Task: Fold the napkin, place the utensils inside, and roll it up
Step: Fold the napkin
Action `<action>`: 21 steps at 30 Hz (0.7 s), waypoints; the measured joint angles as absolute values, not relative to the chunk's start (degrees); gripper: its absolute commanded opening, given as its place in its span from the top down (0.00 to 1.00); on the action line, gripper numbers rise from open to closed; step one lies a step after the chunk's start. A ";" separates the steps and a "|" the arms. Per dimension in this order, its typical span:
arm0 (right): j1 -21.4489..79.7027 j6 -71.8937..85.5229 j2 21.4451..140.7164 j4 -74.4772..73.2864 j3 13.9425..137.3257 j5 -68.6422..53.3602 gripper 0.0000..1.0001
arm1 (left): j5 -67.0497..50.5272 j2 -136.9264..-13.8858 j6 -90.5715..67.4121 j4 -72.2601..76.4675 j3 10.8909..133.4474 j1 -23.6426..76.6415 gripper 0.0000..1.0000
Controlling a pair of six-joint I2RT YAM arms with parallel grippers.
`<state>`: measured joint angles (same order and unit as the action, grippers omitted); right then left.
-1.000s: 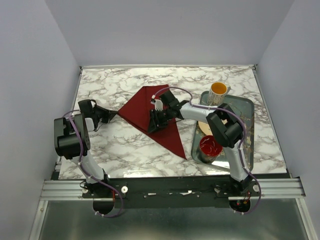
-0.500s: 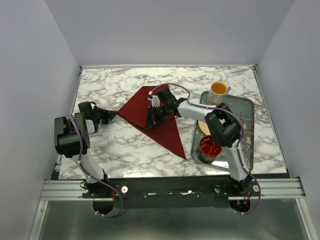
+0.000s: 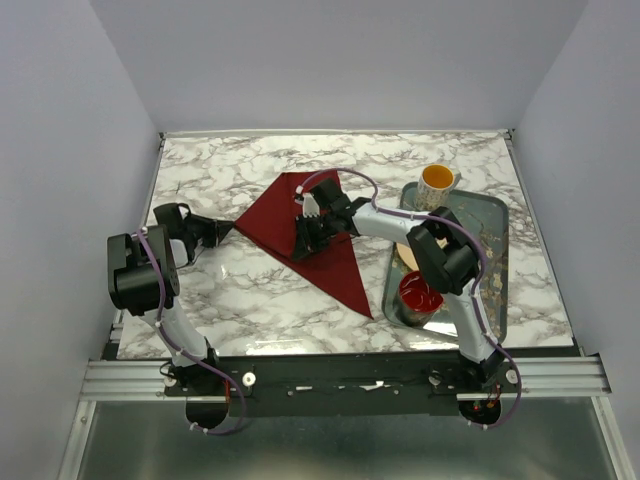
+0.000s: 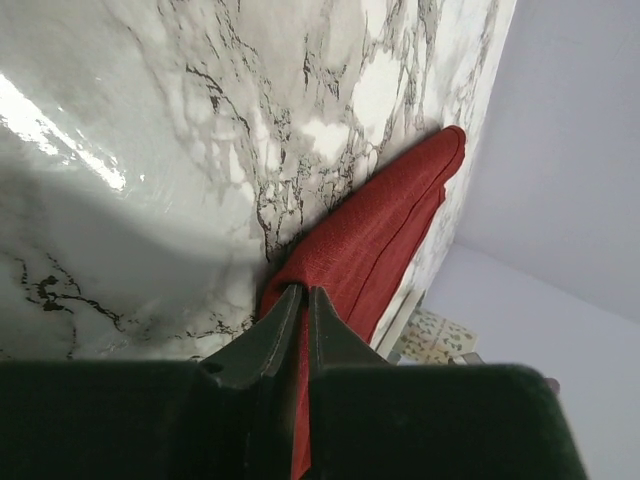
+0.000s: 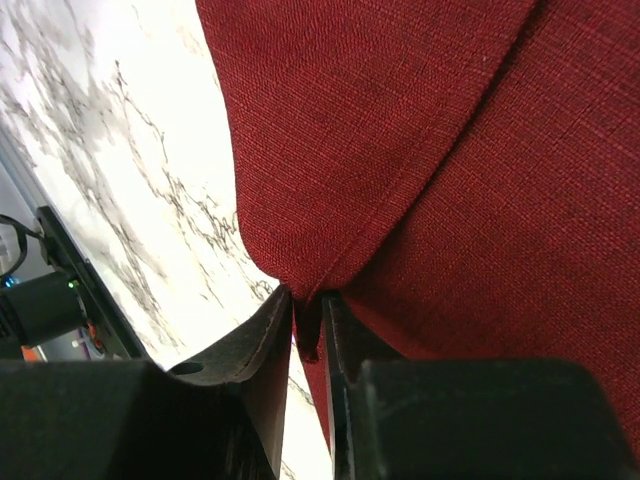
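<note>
napkin (image 3: 340, 268) lies folded on glossy marble table (image 3: 230, 170), pale walls (image 3: 330, 60) around.

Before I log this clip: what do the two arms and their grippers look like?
The left arm and right arm have pale grey links, bulky black joints and a looping purple cable each. The left gripper and right gripper are black, with two slim tapered fingers.
</note>
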<state>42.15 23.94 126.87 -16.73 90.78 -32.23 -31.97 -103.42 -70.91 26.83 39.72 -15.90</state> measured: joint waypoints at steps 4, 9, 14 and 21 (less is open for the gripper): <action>42.48 23.64 126.87 -16.82 89.93 -32.05 0.68 | -32.01 -103.28 -69.19 24.16 40.93 -15.97 0.75; 42.83 23.53 126.76 -16.86 89.43 -32.08 0.66 | -31.99 -101.06 -66.52 19.53 41.52 -16.03 0.65; 42.87 23.51 126.32 -16.80 88.92 -32.12 0.58 | -31.97 -97.19 -62.98 14.37 41.95 -16.03 0.67; 43.07 22.44 123.61 -18.15 87.24 -31.64 0.44 | -31.75 -89.69 -56.90 7.07 41.93 -15.73 0.74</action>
